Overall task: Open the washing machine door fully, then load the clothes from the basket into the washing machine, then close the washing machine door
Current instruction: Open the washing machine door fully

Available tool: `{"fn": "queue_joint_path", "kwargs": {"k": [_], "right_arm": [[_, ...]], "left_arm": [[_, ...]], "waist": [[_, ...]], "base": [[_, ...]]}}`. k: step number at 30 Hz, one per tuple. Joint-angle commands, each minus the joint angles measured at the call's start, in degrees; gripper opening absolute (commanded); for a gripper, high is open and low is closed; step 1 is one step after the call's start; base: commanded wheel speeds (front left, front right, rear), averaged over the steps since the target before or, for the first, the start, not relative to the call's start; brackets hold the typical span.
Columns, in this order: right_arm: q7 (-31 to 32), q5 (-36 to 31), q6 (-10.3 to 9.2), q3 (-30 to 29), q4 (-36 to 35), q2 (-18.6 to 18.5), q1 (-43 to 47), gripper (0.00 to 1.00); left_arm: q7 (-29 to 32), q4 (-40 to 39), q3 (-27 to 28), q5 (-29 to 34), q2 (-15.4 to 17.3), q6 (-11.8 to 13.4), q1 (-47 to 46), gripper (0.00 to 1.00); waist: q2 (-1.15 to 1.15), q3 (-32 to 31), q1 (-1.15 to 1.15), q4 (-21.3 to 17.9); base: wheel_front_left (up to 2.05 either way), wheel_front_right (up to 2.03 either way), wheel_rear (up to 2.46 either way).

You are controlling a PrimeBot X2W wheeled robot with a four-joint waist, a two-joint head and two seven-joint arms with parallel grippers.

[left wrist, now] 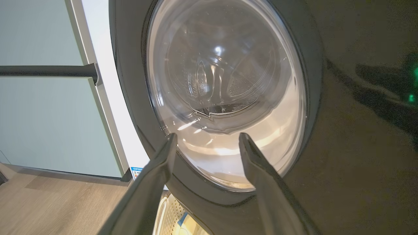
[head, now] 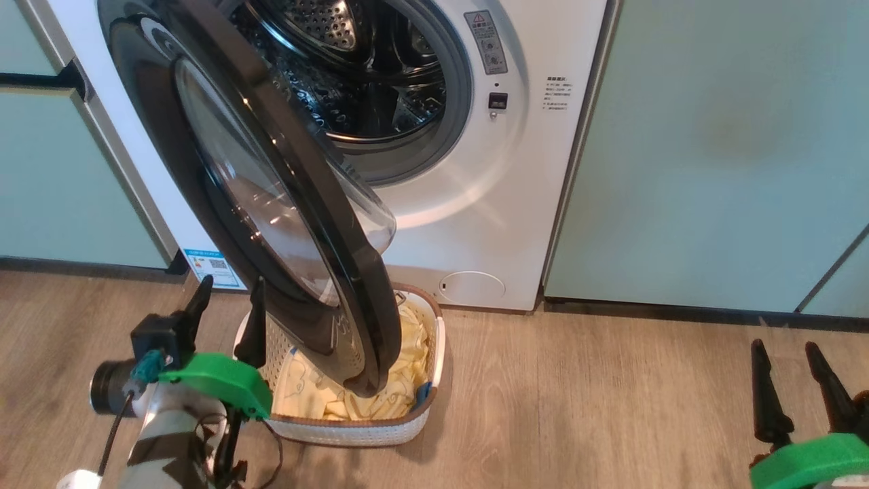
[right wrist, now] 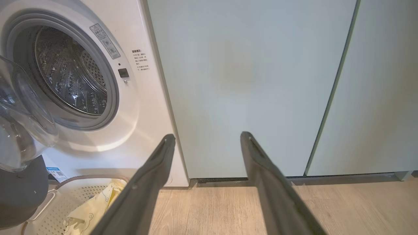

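Observation:
The washing machine (head: 475, 204) stands with its door (head: 271, 197) swung partly out, black rim and glass bowl hanging over the basket (head: 366, 428). Pale yellow clothes (head: 407, 367) lie in the basket on the floor in front. My left gripper (head: 227, 295) is open, just left of the door's outer face and above the basket's left end; the left wrist view has the door (left wrist: 228, 91) close ahead of the open gripper (left wrist: 207, 138). My right gripper (head: 787, 353) is open at the lower right, empty, far from the basket (right wrist: 49, 209); the right wrist view faces a cabinet past the gripper (right wrist: 207, 137).
Pale teal cabinets (head: 713, 156) flank the machine on both sides. The steel drum (head: 366, 68) is visible through the opening. Wooden floor (head: 597, 407) spreads to the right of the basket.

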Motion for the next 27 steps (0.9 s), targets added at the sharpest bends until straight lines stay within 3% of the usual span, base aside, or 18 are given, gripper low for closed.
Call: {"fn": "queue_joint_path", "kwargs": {"k": [1, 27], "right_arm": [[-0.54, 0.46, 0.10, 0.80, -1.98, -0.68, -1.73, 1.00], [-0.54, 0.69, 0.10, -0.48, -0.96, -0.33, -2.14, 1.00]], "left_arm": [[-0.36, -1.69, 1.86, 0.56, 0.91, -0.13, -2.64, 1.00], [-0.36, -1.09, 0.14, 0.26, 0.01, -0.44, -1.24, 1.00]], "waist": [[0.00, -0.01, 0.00, 0.05], [0.00, -0.03, 0.00, 0.48]], "base": [[0.00, 0.00, 0.00], [0.00, 0.00, 0.00]]}}
